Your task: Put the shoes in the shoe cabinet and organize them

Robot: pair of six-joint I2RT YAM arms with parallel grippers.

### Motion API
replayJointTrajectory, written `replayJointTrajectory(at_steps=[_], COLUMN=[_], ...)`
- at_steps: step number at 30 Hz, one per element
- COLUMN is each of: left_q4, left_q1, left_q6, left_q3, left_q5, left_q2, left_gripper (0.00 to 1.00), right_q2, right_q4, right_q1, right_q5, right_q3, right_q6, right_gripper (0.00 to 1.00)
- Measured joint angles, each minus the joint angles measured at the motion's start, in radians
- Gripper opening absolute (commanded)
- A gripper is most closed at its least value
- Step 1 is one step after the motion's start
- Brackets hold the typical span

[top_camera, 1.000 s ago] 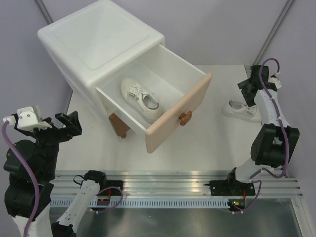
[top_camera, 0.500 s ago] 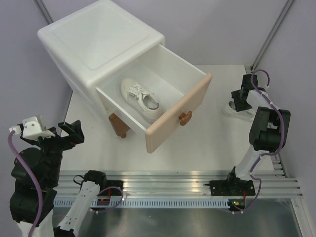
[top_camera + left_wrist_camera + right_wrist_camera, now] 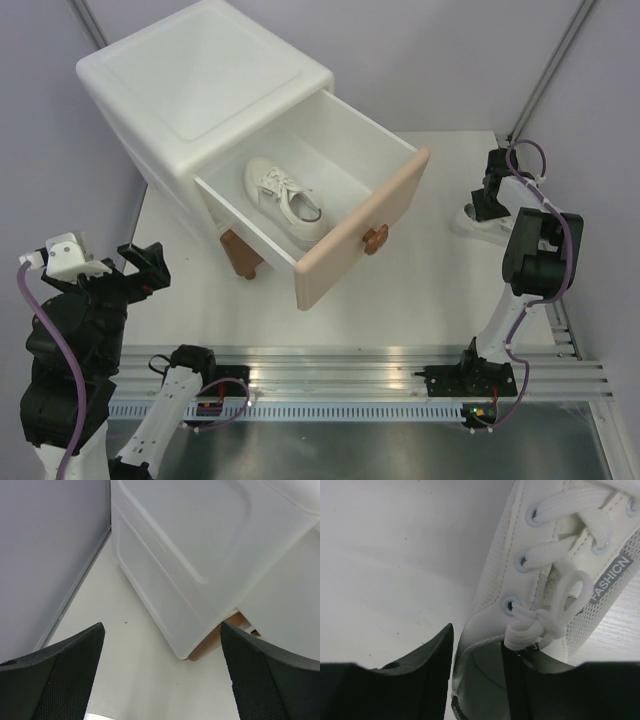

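The shoes in view are two white lace-up sneakers, one on the table and one in the cabinet. The right gripper [image 3: 477, 640] is down at the collar of the white sneaker [image 3: 545, 540] on the table, one of its fingers [image 3: 415, 675] outside the side wall and the other inside the opening. The gap between them is narrow, but I cannot tell whether they press on the wall. A tied bow lies just beside the inner finger, and the shoe's side carries a grey label. From above, this sneaker [image 3: 478, 222] lies at the right of the frame on the white table [image 3: 430, 290], well apart from the cabinet.

The left gripper [image 3: 161, 625] hangs in the air at the lower left with its fingers spread wide, holding nothing, over the table beside the cabinet's side and brown lower drawer front.

The white cabinet [image 3: 200, 80] fills the upper left. Its upper drawer [image 3: 400, 150] is pulled out toward the centre, with a beige front and small brown knob [image 3: 375, 238]. The other sneaker [image 3: 285, 192] lies inside it.
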Motion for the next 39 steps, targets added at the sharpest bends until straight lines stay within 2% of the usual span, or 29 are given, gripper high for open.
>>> replayJointTrajectory(at_steps=[4,5,8,10,18,27,39], left_q4=[0.001,0.001,0.002,0.003,0.020,0.053,0.069], left_q1=[0.000,0.000,0.000,0.000,0.000,0.000,0.000], left_q6=[0.000,0.001,0.002,0.003,0.014,0.034,0.035], left_q3=[0.000,0.000,0.000,0.000,0.006,0.010,0.013], left_q5=[-0.002,-0.003,-0.003,-0.003,0.000,0.005,0.013], left_q2=[0.018,0.021,0.031,0.034,0.054,0.091,0.091], left_gripper=[1.00,1.00,1.00,1.00,1.00,1.00,1.00], right_q2=[0.000,0.000,0.000,0.000,-0.056,-0.280,-0.363], right_q4=[-0.011,-0.011,-0.013,-0.017,-0.060,-0.060,-0.116], right_q1=[0.000,0.000,0.000,0.000,0.017,0.058,0.112], right_q5=[0.011,0.013,0.024,0.029,0.060,0.043,-0.044], right_q3=[0.000,0.000,0.000,0.000,0.000,0.004,0.247], right_q6=[0.003,0.004,0.004,-0.002,-0.126,-0.364,-0.748], right_gripper=[0.34,0.25,0.08,0.01,0.01,0.01,0.00])
